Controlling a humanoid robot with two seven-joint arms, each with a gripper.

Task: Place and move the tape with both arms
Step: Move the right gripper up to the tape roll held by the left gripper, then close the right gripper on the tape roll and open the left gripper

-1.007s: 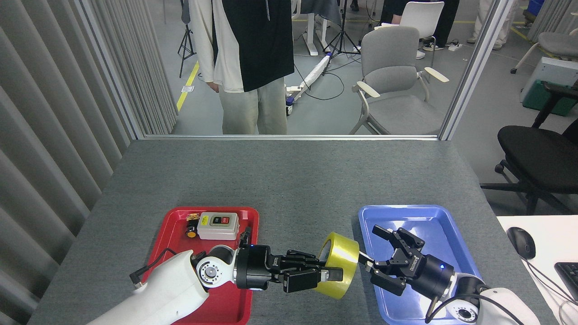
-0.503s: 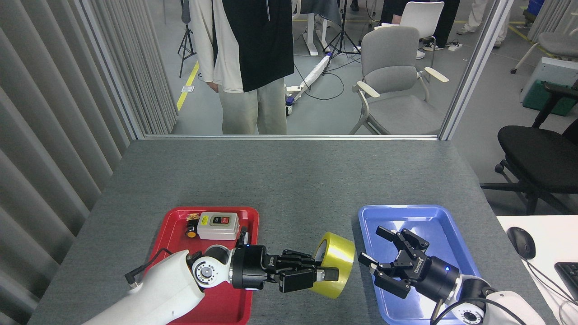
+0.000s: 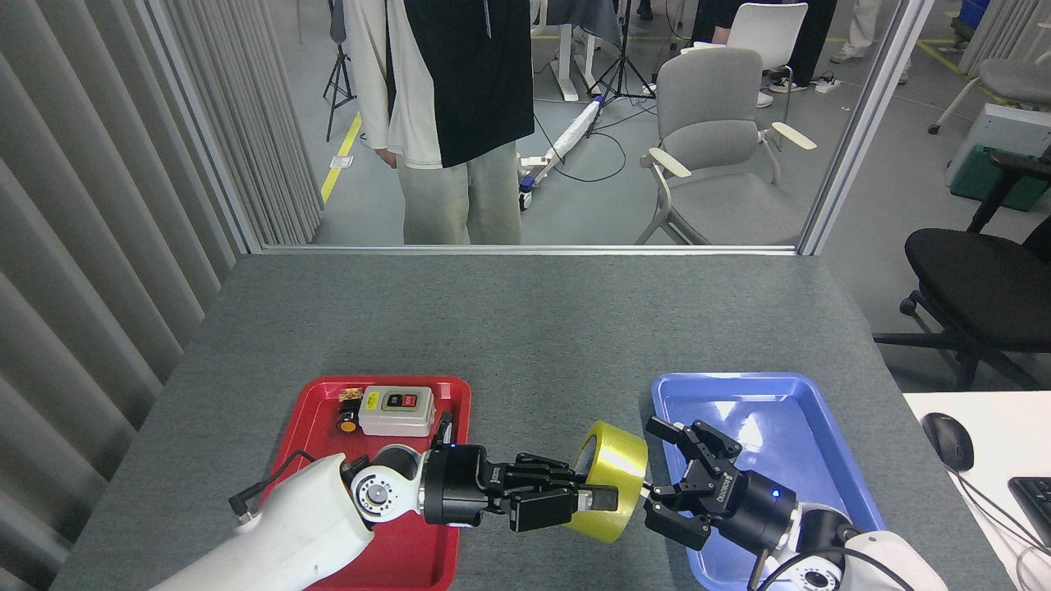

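Note:
The yellow tape (image 3: 613, 476) hangs high above the grey table between the two trays, tilted on edge. My left gripper (image 3: 587, 491) reaches in from the left and is shut on the tape, with fingers through its core and over its rim. My right gripper (image 3: 657, 480) comes in from the lower right with its fingers spread open, right against the tape's right side; I cannot tell whether they touch it.
A red tray (image 3: 316, 419) at the left holds a grey switch box (image 3: 397, 410) and a small orange-tipped part (image 3: 348, 425). A blue tray (image 3: 809, 443) lies at the right under my right arm. A person (image 3: 447, 107) stands beyond the table's far edge.
My right gripper has moved left from over the blue tray up to the tape's right side. The left gripper and the tape have barely shifted.

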